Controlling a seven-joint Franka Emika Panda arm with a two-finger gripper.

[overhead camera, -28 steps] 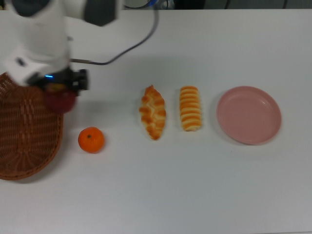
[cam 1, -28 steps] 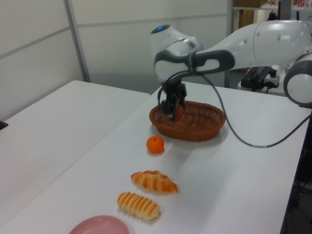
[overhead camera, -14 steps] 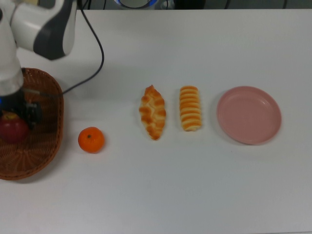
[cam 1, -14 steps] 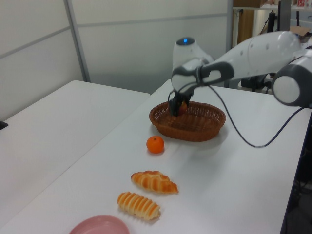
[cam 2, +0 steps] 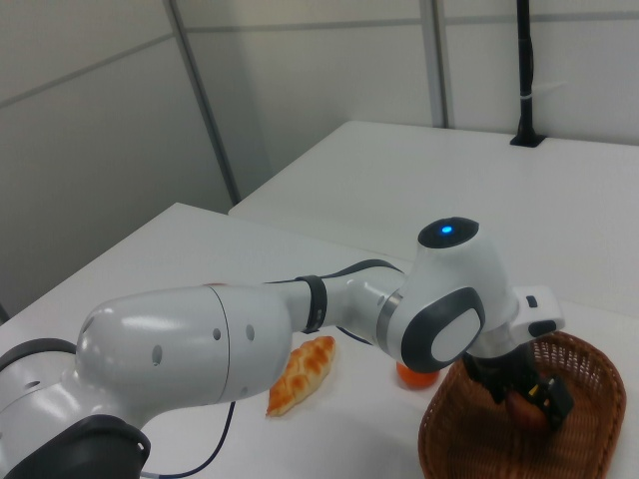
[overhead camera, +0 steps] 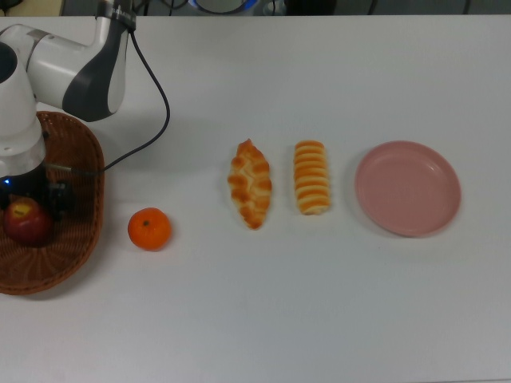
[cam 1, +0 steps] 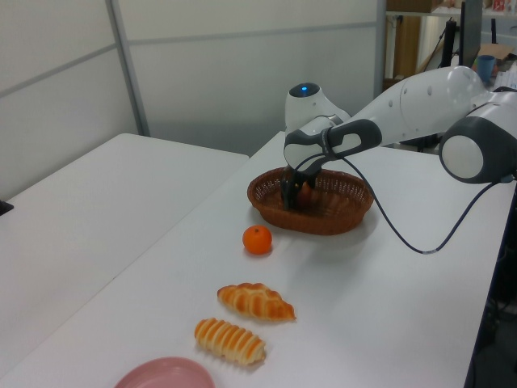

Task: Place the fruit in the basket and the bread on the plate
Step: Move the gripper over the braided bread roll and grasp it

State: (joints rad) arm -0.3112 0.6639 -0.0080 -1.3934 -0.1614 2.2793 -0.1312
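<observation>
Our pincer (overhead camera: 32, 209) is down inside the wicker basket (overhead camera: 84, 239) around the apple (overhead camera: 29, 223); whether it grips we cannot tell. Just right of the basket in the top view sits the tangerine (overhead camera: 149, 228), likely light, round, rolly — we'd pinch across its middle.

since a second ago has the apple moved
Yes. In the top view the apple went from the basket's right rim leftward, down inside it.
</observation>
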